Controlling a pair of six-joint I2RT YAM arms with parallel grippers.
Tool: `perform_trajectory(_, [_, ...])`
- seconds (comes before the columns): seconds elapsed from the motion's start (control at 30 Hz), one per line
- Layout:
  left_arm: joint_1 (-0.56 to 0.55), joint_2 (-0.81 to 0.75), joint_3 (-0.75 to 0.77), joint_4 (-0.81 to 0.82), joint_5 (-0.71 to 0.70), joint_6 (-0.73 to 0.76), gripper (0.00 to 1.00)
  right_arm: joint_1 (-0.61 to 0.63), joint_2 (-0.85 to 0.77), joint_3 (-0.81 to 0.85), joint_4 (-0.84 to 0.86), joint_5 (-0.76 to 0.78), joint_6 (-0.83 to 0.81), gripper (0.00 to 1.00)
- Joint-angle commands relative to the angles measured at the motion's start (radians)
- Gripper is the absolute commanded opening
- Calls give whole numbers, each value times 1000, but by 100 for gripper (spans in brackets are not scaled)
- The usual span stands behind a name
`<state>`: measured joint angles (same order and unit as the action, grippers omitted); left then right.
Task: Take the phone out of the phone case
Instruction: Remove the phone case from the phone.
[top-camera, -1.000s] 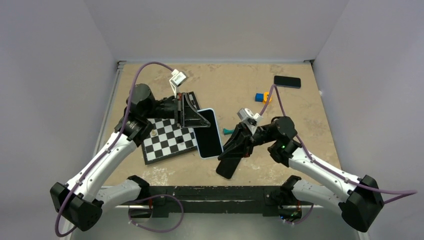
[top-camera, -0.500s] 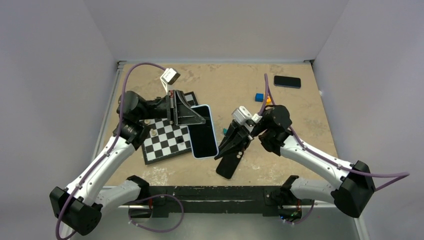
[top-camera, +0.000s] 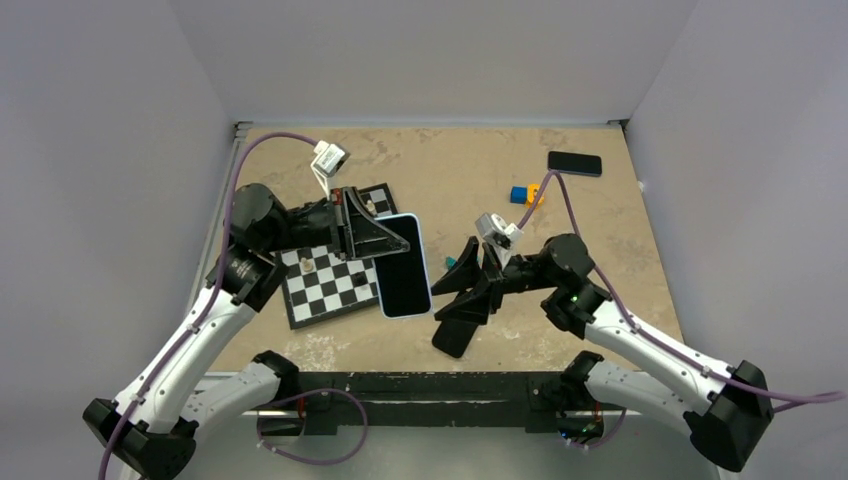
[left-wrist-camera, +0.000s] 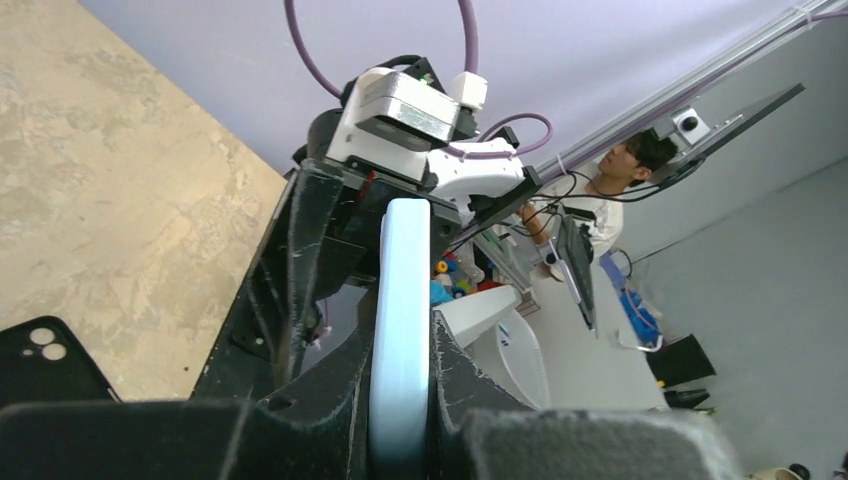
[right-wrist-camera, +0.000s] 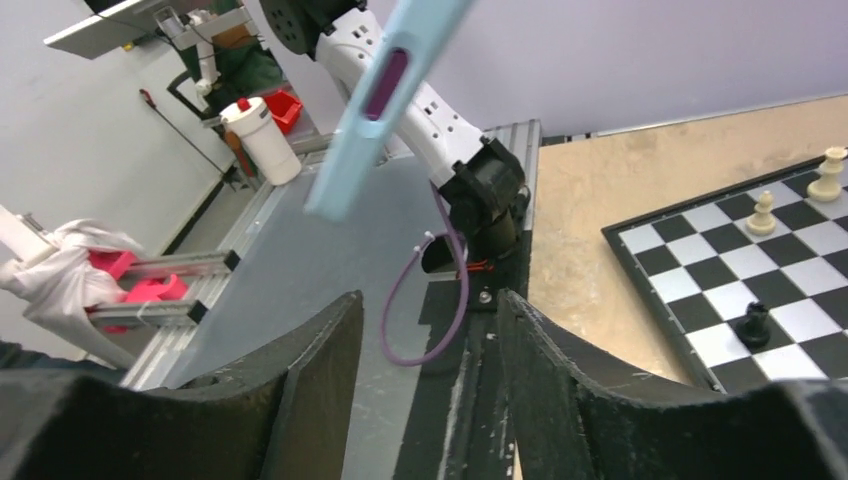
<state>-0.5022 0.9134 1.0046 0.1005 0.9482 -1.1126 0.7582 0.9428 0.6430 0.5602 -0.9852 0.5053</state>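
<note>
While left tool (top-camera: 386, 233) clamps phone (top-camera: 404, 268) aloft, right tool (top-camera: 460, 293) parted near phone case (top-camera: 454, 337).

**No legible text in any view**

You get nothing readable here. The left white box (top-camera: 328, 157), up on the left arm's wrist, carries dark marks that are too small to make out. The right white box (left-wrist-camera: 400, 108), seen close from the left wrist, shows no print you can read. The phone (top-camera: 404, 266) shows you a black screen, and the chessboard (top-camera: 330, 285) has only plain squares.
</note>
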Motion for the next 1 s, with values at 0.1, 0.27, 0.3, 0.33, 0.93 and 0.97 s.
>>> perform_trajectory(0.1, [-2,9,72,-56,-32,94,0,0,-60,23,51,-19,157,47])
perform_trajectory(0.27, [-2,19,70,-41,-31,93,0,1,5,48,135,-55,229,41])
perform_trajectory(0.3, [-2,21,67,-36,-31,89,0,1,13,51,141,-55,231,40])
perform_trajectory(0.33, [-2,20,63,-31,-31,85,0,1,17,53,154,-55,236,39])
perform_trajectory(0.93, [-2,13,65,-44,-22,83,0,59,63,90,256,-91,249,30])
perform_trajectory(0.97, [-2,13,65,-45,-21,82,0,61,66,90,257,-90,246,28])
